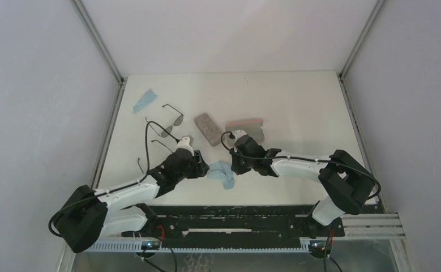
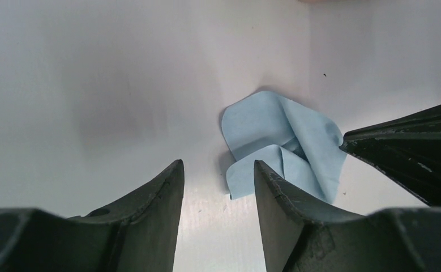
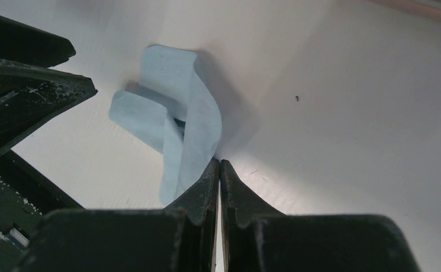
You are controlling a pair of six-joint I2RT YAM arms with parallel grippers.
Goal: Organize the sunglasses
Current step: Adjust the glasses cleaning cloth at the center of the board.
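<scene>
Cloth (image 3: 189, 113) step, it seems: right end effector (image 3: 218, 164) pinched shut on its edge, left end effector (image 2: 218, 164) half open, empty, just beside. Sunglasses (image 1: 175, 120) wait far-left on the tabletop (image 1: 297, 102); next probably means spreading the cloth.

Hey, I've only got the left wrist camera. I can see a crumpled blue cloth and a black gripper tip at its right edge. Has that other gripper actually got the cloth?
Observer: Yes. The right gripper is shut, pinching an edge of the blue cloth.
Operator: Okay, where are the sunglasses?
Observer: Two pairs of sunglasses lie on the table, further back and to the left, clear of the cloth.
Operator: Any cases out there?
Observer: A grey-brown case lies just right of those sunglasses, and a pink case lies further right.
</scene>
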